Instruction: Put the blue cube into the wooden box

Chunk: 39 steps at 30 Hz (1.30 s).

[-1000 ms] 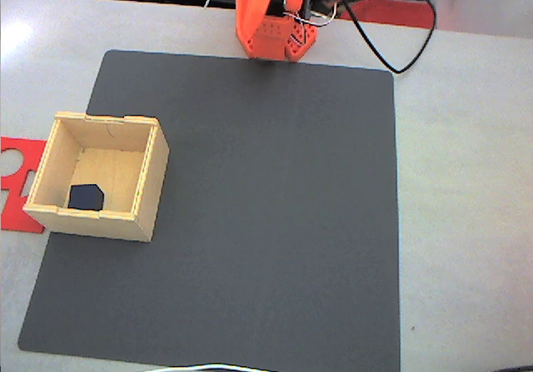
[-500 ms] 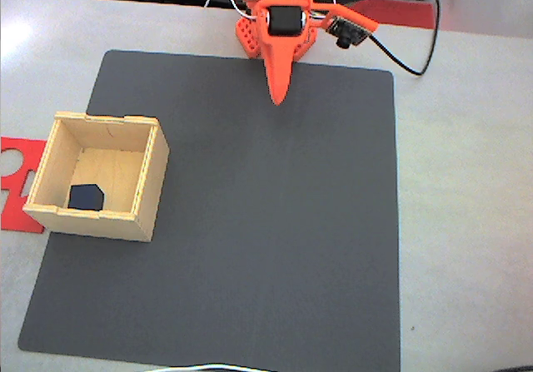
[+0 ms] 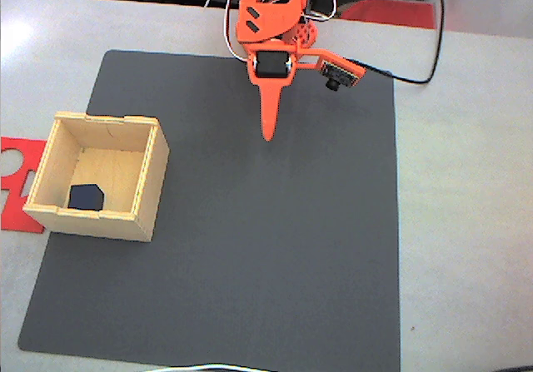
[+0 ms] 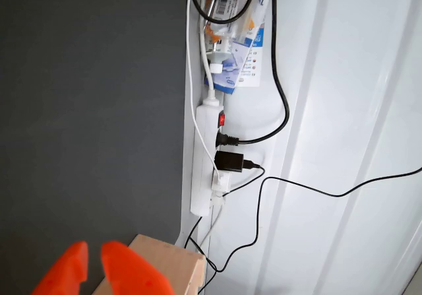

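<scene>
The wooden box [image 3: 141, 181] stands open-topped at the left edge of the dark mat in the fixed view. The blue cube [image 3: 85, 196] rests on its floor, in the near left corner. My orange gripper [image 3: 267, 135] hangs over the upper middle of the mat, far right of the box, tapering to one narrow point; it looks shut and empty. In the wrist view the gripper [image 4: 93, 255] shows two orange fingertips [image 4: 69, 272] close together with nothing between them. A pale wooden corner [image 4: 175, 265] lies just behind them; I cannot tell whether it is the box.
A flat red cut-out plate [image 3: 15, 181] lies left of the box. The dark mat [image 3: 275, 247] covers most of the table. A black cable [image 3: 416, 60] loops at the top right. A white power strip [image 4: 206, 156] with plugs and cables runs along the mat's edge.
The arm has unfolded from its base, and the gripper has swung out and down over the upper mat. Box and cube have not moved.
</scene>
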### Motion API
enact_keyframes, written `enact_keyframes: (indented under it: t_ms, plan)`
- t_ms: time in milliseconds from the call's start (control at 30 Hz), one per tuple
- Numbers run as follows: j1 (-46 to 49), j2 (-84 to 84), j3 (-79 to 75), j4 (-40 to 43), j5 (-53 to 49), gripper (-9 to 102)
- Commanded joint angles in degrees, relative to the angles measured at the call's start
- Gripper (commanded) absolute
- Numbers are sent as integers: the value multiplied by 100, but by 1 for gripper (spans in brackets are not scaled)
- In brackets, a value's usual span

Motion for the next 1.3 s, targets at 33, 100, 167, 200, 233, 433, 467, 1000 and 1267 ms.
enact_keyframes:
  t_ms: [33, 100, 167, 200, 233, 433, 467, 1000, 1267]
  plan:
    - [290, 88, -9, -9, 9, 0]
    - [466, 88, -9, -18, 97, 0]
    - [483, 88, -9, -18, 123, 0]
    - [483, 88, -9, -18, 123, 0]
    - [483, 88, -9, -18, 123, 0]
    - [483, 88, -9, -18, 123, 0]
    - [483, 88, -9, -18, 123, 0]
    - [352, 88, -9, -18, -44, 1]
    - [580, 88, -70, 176, 185, 2]
